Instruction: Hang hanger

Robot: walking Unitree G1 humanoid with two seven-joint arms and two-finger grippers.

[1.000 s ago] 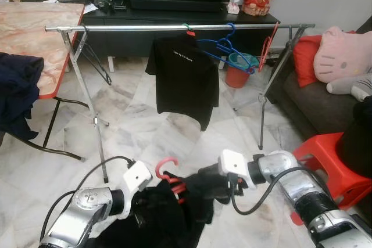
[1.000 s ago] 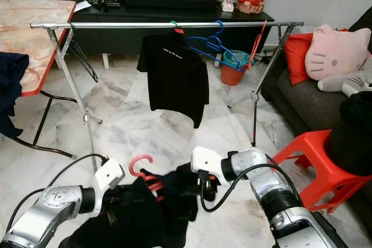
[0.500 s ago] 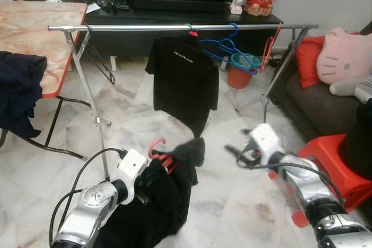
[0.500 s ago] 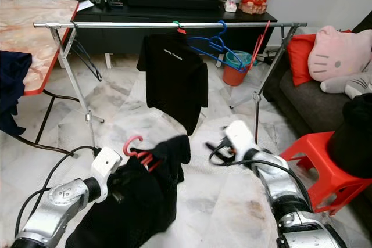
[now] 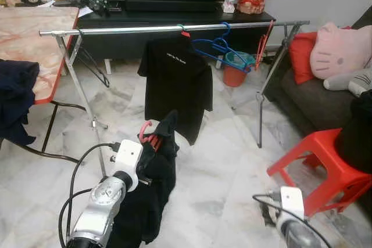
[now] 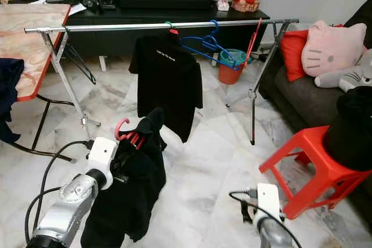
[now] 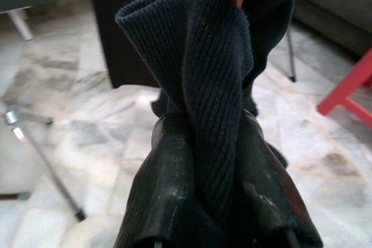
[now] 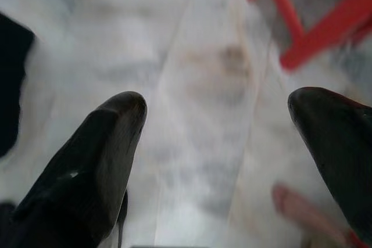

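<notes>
My left gripper [image 7: 209, 143] is shut on a red hanger [image 5: 146, 133] that carries a dark garment [image 5: 148, 184]. The cloth is pinched between both fingers, which show. The hanger's hook stands up, below and in front of the chrome clothes rail [image 5: 116, 29]. A black T-shirt [image 5: 174, 85] hangs on that rail, with blue hangers [image 5: 224, 47] and a red hanger [image 5: 264, 45] further right. My right arm [image 5: 289, 202] is low at the right; its gripper [image 8: 218, 120] is open over bare marble floor.
A red plastic stool [image 5: 317, 166] stands at the right, close to my right arm. A sofa [image 5: 325, 100] with cushions lies behind it. A folding table [image 5: 35, 39] with dark clothes is at the left. A red bucket [image 5: 235, 75] sits beyond the rail.
My right gripper let go of the garment, opened and dropped back to the lower right. My left gripper moved the hanger and garment forward toward the rail.
</notes>
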